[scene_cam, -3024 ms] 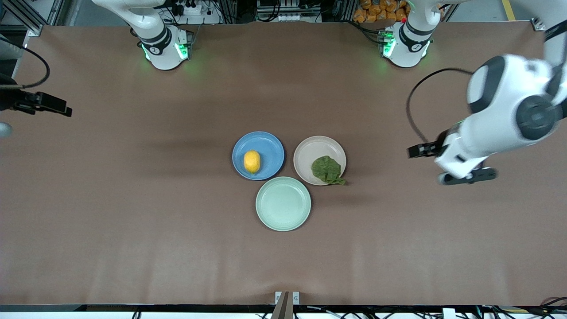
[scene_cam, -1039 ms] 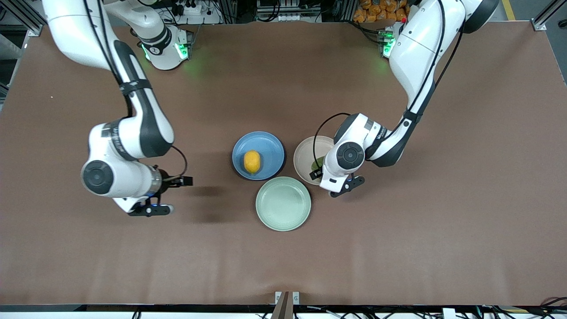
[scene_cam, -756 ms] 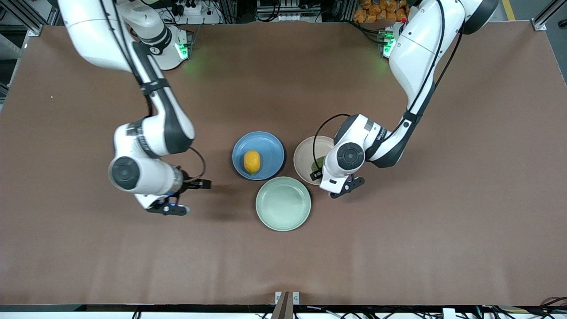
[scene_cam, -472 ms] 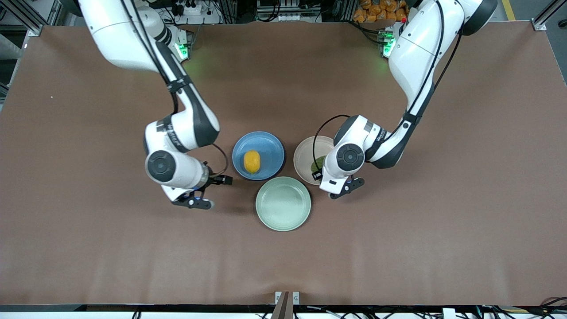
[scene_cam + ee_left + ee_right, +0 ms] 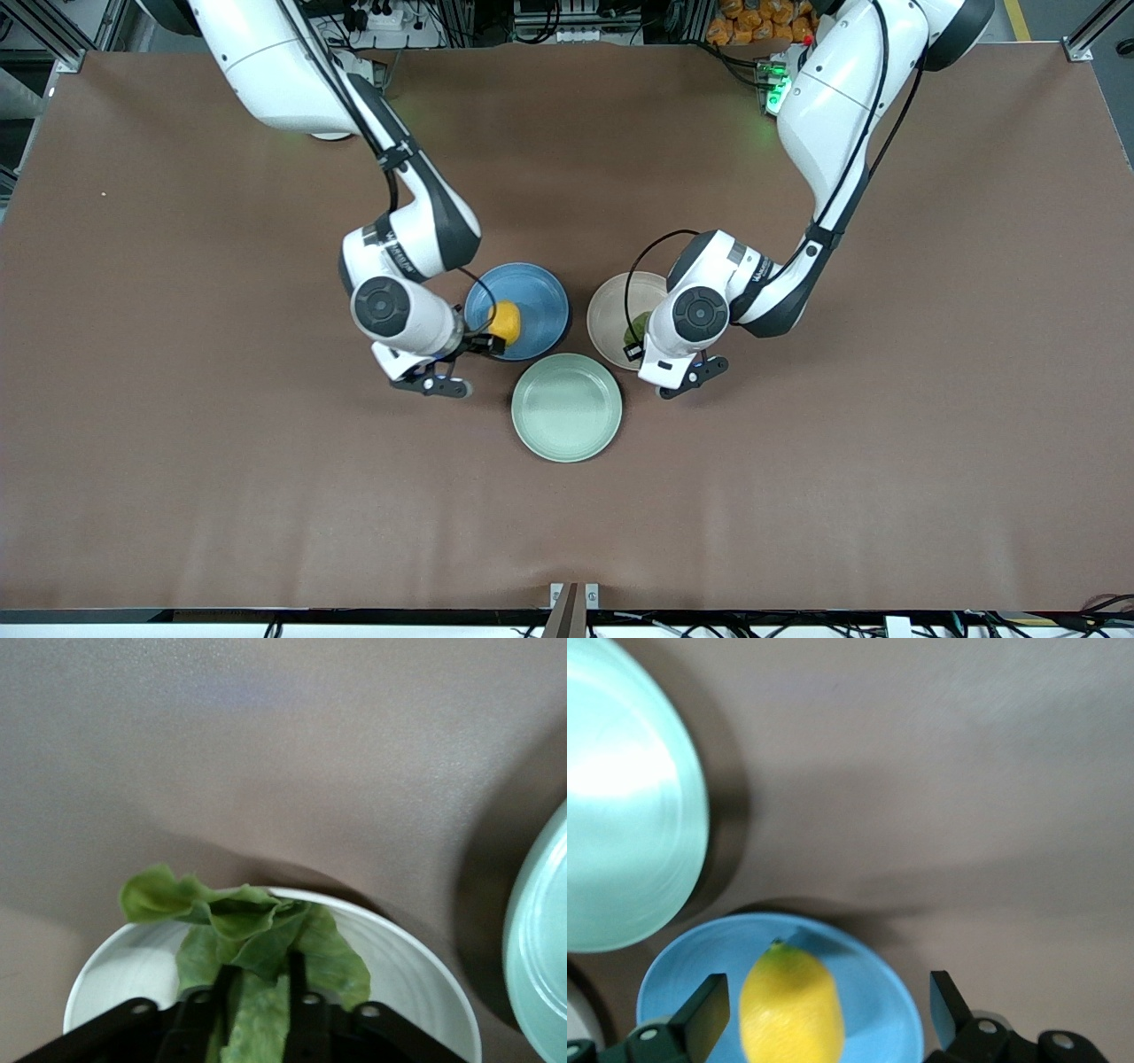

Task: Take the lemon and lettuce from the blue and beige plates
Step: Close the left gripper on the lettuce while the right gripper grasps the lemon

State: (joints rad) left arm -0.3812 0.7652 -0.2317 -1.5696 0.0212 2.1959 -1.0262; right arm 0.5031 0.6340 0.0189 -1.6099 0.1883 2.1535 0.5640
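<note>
Front view: left gripper (image 5: 257, 1010) jaws pinch the crinkled dark green lettuce leaf (image 5: 252, 943) on the beige plate (image 5: 611, 310); right gripper (image 5: 824, 1019) jaws spread wide astride the yellow lemon (image 5: 790, 1001) on the blue plate (image 5: 536, 297), eleven o'clock of the mint-green plate (image 5: 567, 408).

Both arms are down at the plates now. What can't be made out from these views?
- Front view: the left gripper and most of the lettuce on the beige plate, hidden under the arm's wrist.
</note>
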